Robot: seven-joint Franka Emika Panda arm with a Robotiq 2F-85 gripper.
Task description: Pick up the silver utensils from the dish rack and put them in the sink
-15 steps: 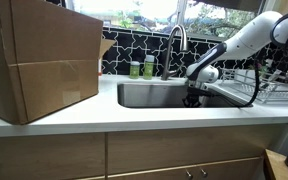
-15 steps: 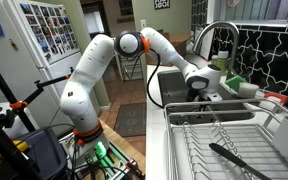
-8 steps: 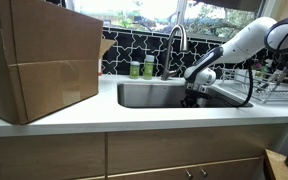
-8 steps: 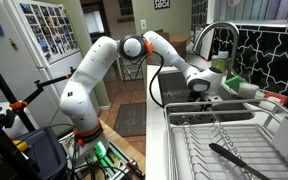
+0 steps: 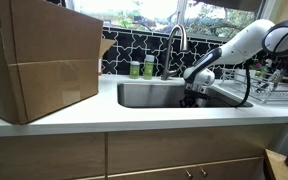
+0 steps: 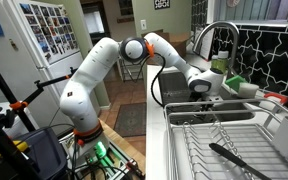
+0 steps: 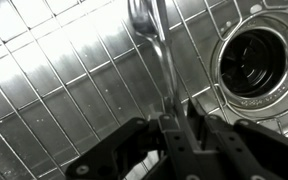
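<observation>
Gripper (image 7: 174,122) opening around a slim, shiny silver spoon (image 7: 162,60); bowl end over the sink (image 7: 54,90)

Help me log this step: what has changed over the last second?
Very little. The white robot arm shifted its upper links slightly; the pincer hardly moved, low inside the stainless-steel sink. The wrist view shows it opening around a silver spoon. The chrome wire dish rack, the black utensil lying in it and the brown cardboard box are unchanged.
</observation>
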